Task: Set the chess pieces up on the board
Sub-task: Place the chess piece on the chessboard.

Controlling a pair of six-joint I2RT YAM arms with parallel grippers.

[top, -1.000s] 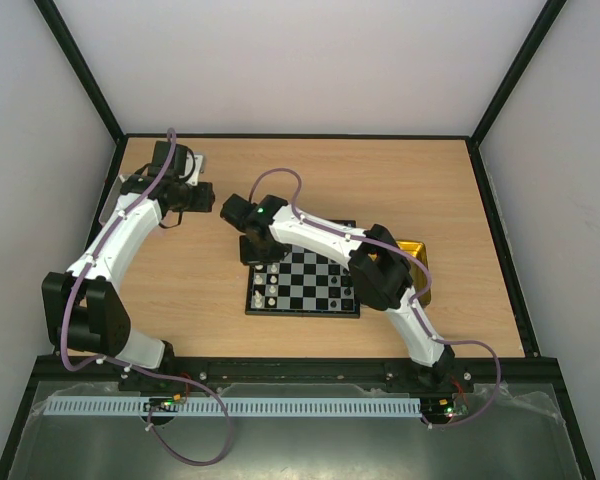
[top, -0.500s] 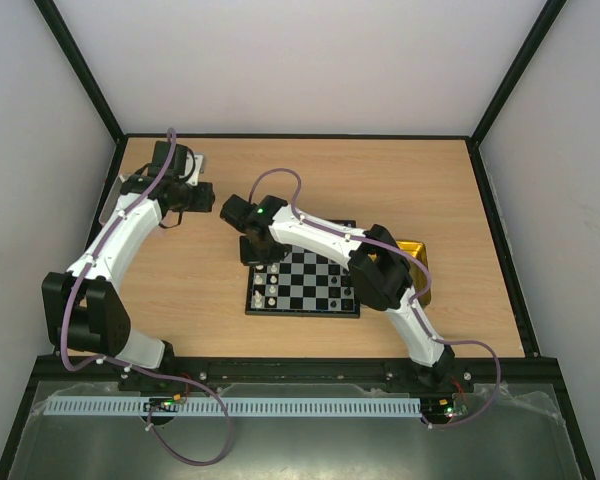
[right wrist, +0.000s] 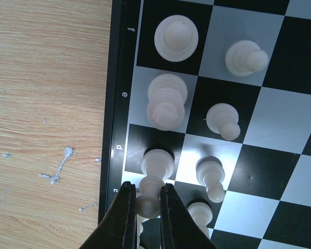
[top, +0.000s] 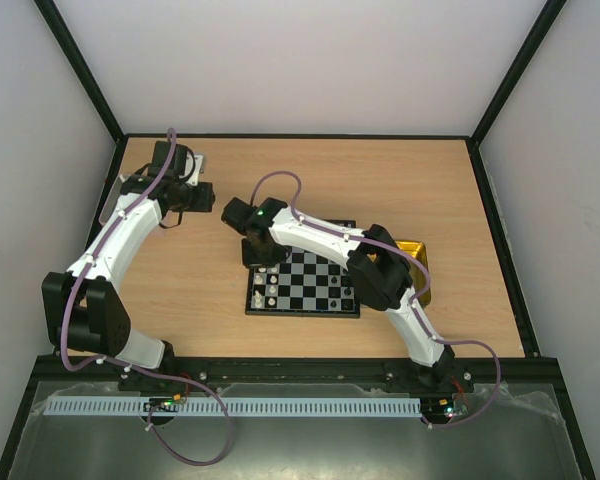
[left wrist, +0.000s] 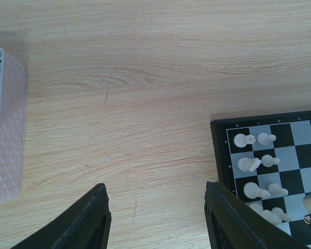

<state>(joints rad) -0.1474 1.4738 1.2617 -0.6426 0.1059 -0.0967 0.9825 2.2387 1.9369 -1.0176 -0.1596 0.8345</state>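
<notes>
The checkered board (top: 315, 282) lies in the middle of the table. White chess pieces (right wrist: 167, 101) stand in two columns along its left side, and dark ones (top: 346, 295) stand near its right side. My right gripper (right wrist: 145, 199) hangs over the board's left edge column, shut on a white piece (right wrist: 151, 196) whose base rests on a square beside the rim. My left gripper (left wrist: 156, 189) is open above bare wood just left of the board (left wrist: 300, 150), with nothing between its fingers.
A grey tray (left wrist: 10, 124) sits at the far left of the table, partly under the left arm (top: 130, 225). A shiny yellow tray (top: 418, 262) lies to the right of the board, behind the right arm's elbow (top: 380, 275).
The right wrist has edged slightly to the right over the board's left side. Both grips look the same and the left arm has stayed still.
</notes>
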